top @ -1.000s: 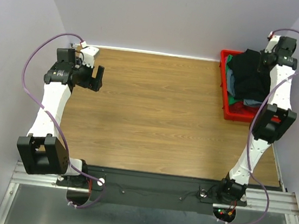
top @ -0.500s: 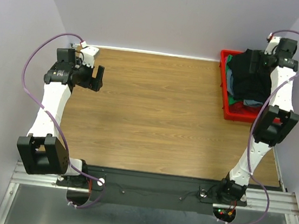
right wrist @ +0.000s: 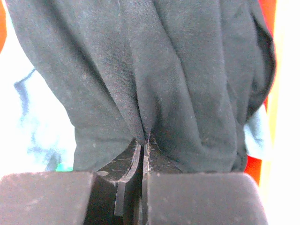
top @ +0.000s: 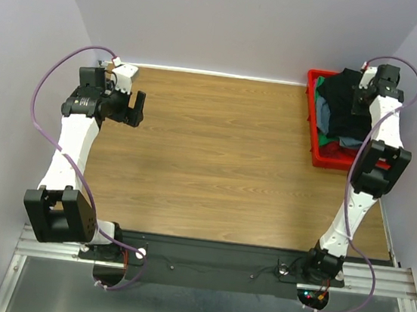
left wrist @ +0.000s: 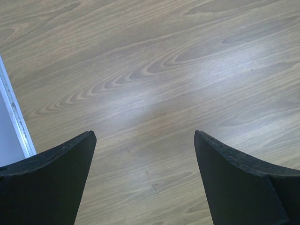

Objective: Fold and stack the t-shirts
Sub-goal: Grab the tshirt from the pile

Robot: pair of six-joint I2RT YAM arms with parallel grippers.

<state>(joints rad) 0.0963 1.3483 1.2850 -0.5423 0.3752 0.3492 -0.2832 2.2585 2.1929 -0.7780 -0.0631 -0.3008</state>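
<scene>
Black t-shirt (right wrist: 154, 70) now clamped in the right fingers (right wrist: 136, 157), open moments ago; left fingers (left wrist: 234, 178) wide.

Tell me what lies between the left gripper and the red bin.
Only bare wooden table lies between the left gripper and the red bin; the top view shows it.

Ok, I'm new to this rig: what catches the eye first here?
The right gripper is pinched shut on the black t-shirt heaped in the red bin at the far right corner of the table. Opposite, the left gripper hangs open over bare wood.
</scene>
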